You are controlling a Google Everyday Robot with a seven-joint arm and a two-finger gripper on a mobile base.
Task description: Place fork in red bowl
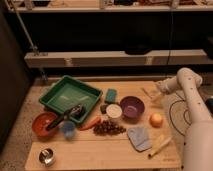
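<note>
Hovering wide open and empty at two o'clock on the desk (100, 150), the gripper (158, 95) is just beside the fork (146, 92), so the approach looks in hand; next it must lower, pinch it, and cross to the red bowl (36, 121) at eight o'clock.

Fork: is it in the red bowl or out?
Out. The slender silvery fork lies on the wooden table beside the gripper at the right; the round orange-red bowl sits far left.
</note>
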